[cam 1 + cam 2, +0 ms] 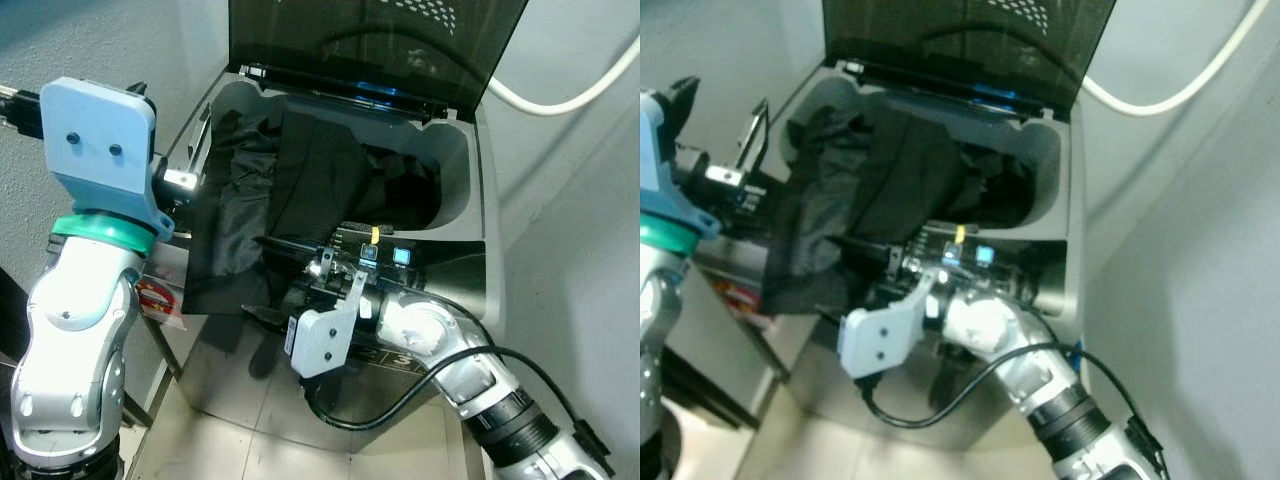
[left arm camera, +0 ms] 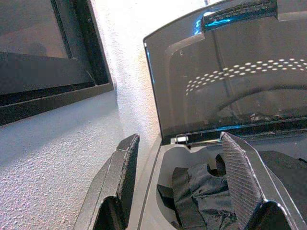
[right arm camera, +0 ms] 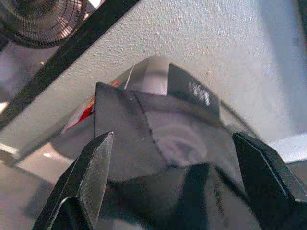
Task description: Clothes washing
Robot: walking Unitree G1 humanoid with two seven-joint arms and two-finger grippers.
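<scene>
A top-loading washing machine (image 1: 455, 150) stands with its dark lid (image 1: 370, 40) raised. A black garment (image 1: 300, 180) lies partly in the drum and hangs over the left front rim down the machine's side. My left gripper (image 2: 177, 182) is open at the machine's left rim, beside the cloth, with nothing between its fingers (image 1: 198, 140). My right gripper (image 1: 268, 282) is open at the front of the machine, pointing left at the hanging part of the garment (image 3: 158, 143), which sits between and ahead of its fingers (image 3: 91, 172).
The control panel (image 1: 385, 255) with lit buttons sits at the front rim, just above my right wrist. A white hose (image 1: 560, 100) runs along the wall behind. A red warning sticker (image 1: 155, 297) marks the machine's left side. Walls close in on both sides.
</scene>
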